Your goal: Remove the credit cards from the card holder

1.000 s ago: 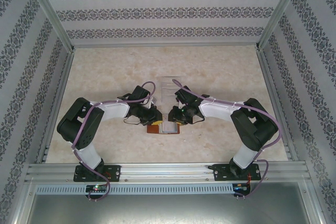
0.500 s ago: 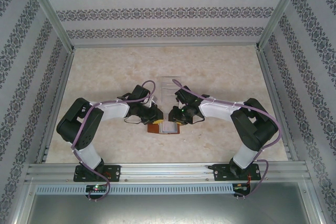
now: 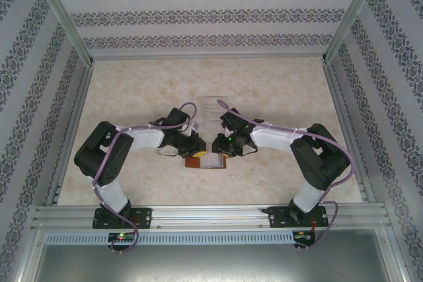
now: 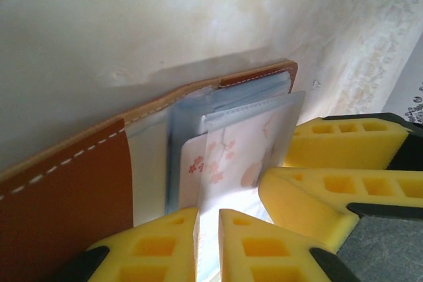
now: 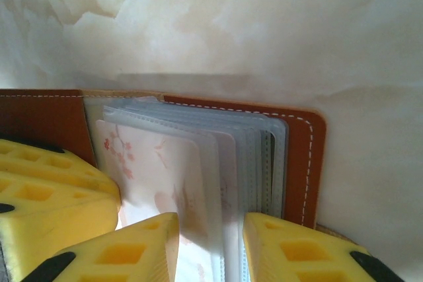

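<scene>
Grippers meet at bench centre in the top external view. The left gripper (image 3: 193,148) and right gripper (image 3: 220,148) face each other over the brown card holder (image 3: 195,162). The card holder lies open on the marbled bench (image 3: 277,90), nearer than a clear plastic box (image 3: 210,105). Jaw opening cannot be told from this view.

Left wrist view:
- The card holder (image 4: 66,189) lies flat, with its stitched leather edge running toward the far right.
- A stack of clear sleeves (image 4: 188,117) fans up from its inner face.
- A whitish credit card (image 4: 231,150) with pink blossom print lies on top of the sleeves.
- The left gripper (image 4: 208,226) is over the near edge of this card, its jaws drawn to a thin slit.
- Pale card shows in the slit. Whether the pads press on it cannot be told.
- The yellow fingers (image 4: 344,143) of the right gripper reach in from the right, touching or just beside the sleeve edge.

Right wrist view:
- The card holder (image 5: 307,156) shows its rounded, stitched right-hand end.
- The sleeves (image 5: 254,156) are layered against that end.
- The credit card (image 5: 152,170) lies left of the sleeves.
- The right gripper (image 5: 211,242) has its jaws partly apart, over the card edge and sleeves, clamping nothing visible.
- The left gripper's fingers (image 5: 46,170) rest at the card's left edge.
</scene>
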